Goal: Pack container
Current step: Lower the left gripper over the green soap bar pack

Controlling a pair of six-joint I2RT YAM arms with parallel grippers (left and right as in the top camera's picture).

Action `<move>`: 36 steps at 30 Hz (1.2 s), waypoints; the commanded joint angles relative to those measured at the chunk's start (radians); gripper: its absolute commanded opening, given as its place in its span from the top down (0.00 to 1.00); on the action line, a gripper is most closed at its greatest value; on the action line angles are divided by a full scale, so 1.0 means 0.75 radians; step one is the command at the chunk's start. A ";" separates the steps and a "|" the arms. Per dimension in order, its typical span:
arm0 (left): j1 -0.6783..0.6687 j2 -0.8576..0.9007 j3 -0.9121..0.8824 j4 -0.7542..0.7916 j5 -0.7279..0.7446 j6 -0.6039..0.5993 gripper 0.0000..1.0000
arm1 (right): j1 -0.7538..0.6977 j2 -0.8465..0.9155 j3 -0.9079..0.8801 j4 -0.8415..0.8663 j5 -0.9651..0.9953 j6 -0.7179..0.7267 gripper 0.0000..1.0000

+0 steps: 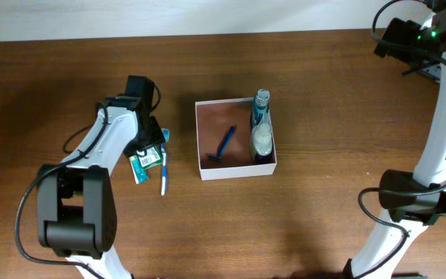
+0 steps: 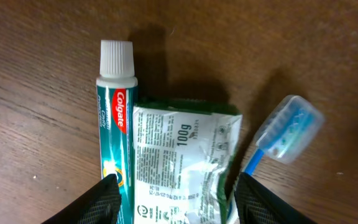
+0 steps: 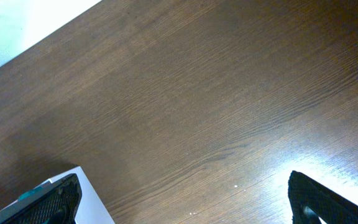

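Dark wood table, pale strip beyond, left gripper jaws apart astride packet, right gripper jaws wide apart

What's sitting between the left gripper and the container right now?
Only the toothbrush, cap on its head, lying just beside the left gripper. From there to the container it is bare table. The overhead view shows this.

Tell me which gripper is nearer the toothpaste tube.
Left. The left gripper hangs just above the toothpaste tube; the right gripper is far off on the opposite side, beyond the container.
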 commanded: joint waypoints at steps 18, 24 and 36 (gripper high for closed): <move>0.008 0.002 -0.123 0.150 -0.009 -0.001 0.40 | -0.004 -0.019 0.002 -0.008 0.011 -0.012 0.02; 0.008 0.002 -0.175 0.177 -0.010 -0.001 0.39 | -0.004 -0.019 0.002 -0.008 0.011 -0.012 0.02; 0.008 0.002 -0.188 0.206 -0.010 -0.001 0.61 | -0.004 -0.019 0.002 -0.007 0.011 -0.012 0.02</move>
